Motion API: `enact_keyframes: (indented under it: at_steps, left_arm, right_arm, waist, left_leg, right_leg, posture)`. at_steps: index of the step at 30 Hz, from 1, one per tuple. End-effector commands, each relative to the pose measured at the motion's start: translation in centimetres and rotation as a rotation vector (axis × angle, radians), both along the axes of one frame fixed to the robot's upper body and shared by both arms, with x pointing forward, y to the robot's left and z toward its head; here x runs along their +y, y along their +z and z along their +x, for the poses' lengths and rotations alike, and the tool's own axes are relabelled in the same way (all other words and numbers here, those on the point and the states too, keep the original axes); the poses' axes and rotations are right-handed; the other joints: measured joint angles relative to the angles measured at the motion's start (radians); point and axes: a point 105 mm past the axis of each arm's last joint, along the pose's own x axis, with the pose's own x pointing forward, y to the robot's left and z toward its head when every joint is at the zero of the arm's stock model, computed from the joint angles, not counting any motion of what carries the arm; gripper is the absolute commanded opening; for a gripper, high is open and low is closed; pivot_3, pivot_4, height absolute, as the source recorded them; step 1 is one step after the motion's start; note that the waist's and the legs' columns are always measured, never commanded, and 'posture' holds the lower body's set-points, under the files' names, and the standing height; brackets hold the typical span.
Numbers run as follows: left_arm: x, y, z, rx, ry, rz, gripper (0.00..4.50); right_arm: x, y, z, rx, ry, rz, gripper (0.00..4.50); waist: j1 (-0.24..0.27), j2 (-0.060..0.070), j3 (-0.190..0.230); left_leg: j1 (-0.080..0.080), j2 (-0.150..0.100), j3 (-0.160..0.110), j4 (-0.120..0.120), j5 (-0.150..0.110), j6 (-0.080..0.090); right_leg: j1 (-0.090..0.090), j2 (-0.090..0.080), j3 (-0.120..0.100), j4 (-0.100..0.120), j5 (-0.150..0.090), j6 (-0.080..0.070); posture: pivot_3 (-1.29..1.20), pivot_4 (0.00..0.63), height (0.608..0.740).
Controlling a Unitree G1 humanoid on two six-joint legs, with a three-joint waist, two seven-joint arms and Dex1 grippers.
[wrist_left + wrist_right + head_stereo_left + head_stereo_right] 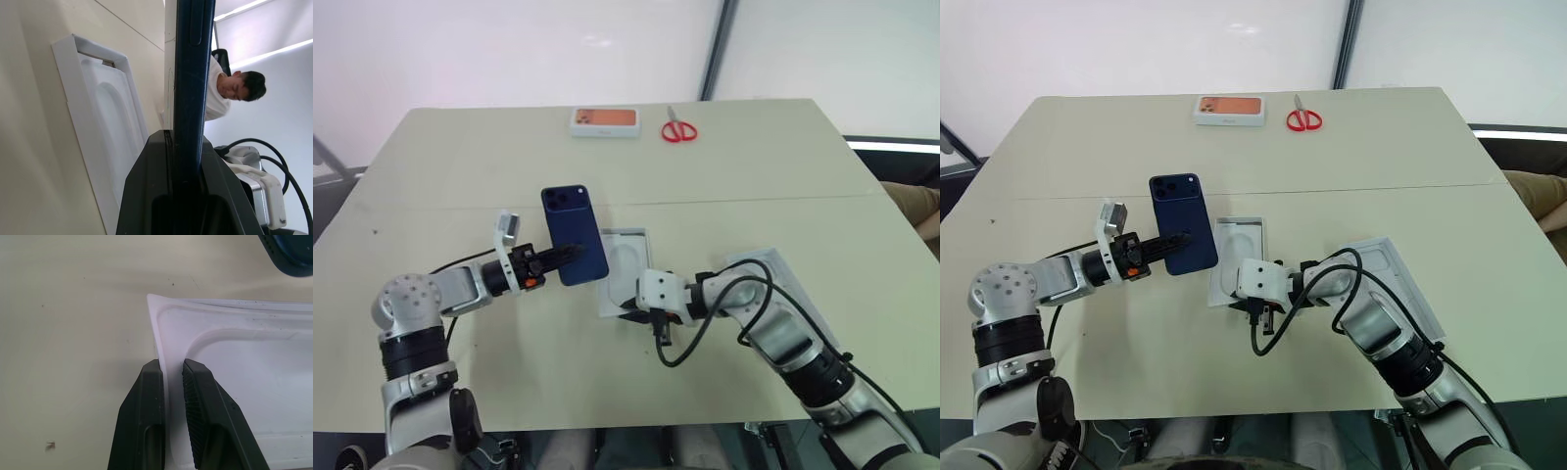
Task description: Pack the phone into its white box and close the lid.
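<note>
Beige tabletop (509, 166) lies broad and bare around the white box (1258, 227). Now the right gripper (171, 377) is seen pinched narrow on the box's near rim, one finger (146, 396) outside, one inside. Just left of the box, the phone (574, 233) is held roughly flat off the table, clamped edge-on by the left gripper (566, 257). Right of the box the lid (1393, 257) is set flat. Well beyond the box, an orange-topped box (604, 119) and scissors (678, 129) are kept near the far edge.
</note>
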Motion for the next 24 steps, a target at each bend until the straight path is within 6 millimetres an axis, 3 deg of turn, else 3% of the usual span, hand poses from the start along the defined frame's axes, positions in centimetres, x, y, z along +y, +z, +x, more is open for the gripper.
enact_keyframes:
  at_steps: [1,4,10,15,24]
  left_arm:
    - [0.3,1.4,0.0,-0.055,0.000,-0.029,0.00]
    - [0.3,1.1,-0.2,-0.047,0.000,-0.029,0.00]
    - [0.3,0.9,-0.2,-0.044,0.003,-0.028,0.00]
    - [0.3,1.0,-0.2,-0.040,-0.007,-0.037,0.00]
    - [0.7,1.2,-0.2,-0.043,0.006,-0.041,0.00]
  right_arm:
    - [0.6,-0.4,-0.4,0.056,0.008,0.013,1.50]
    - [0.5,0.1,-0.3,0.042,0.013,0.009,2.87]
    - [0.7,1.4,-0.5,0.075,0.016,0.050,2.87]
    - [0.3,1.8,0.5,0.065,-0.037,0.054,2.87]
    - [0.3,5.2,0.8,0.198,-0.070,0.241,2.87]
  waist:
    - [0.000,0.000,0.000]
    - [0.003,0.000,0.000]
    - [0.005,0.000,0.000]
    - [0.005,0.000,0.000]
    - [0.005,0.000,0.000]
  left_leg:
    - [0.000,0.000,0.000,0.000,0.000,0.000]
    - [0.000,0.000,0.000,0.000,0.000,0.000]
    - [0.000,-0.001,0.000,0.000,0.000,0.000]
    - [0.000,-0.001,0.000,0.000,0.000,0.000]
    - [0.000,-0.001,0.000,0.000,-0.001,0.001]
  right_leg:
    - [0.000,0.000,0.000,0.000,0.000,0.000]
    - [0.000,0.000,0.000,0.000,0.000,0.000]
    - [0.000,-0.001,0.000,0.000,0.000,0.000]
    - [0.000,-0.001,0.000,0.000,0.000,0.000]
    - [0.000,-0.001,0.000,0.000,0.000,0.000]
  posture:
    - [0.00,0.150,0.740]
    - [0.00,0.150,0.740]
    - [0.00,0.150,0.740]
    - [0.00,0.150,0.740]
    - [0.00,0.150,0.740]
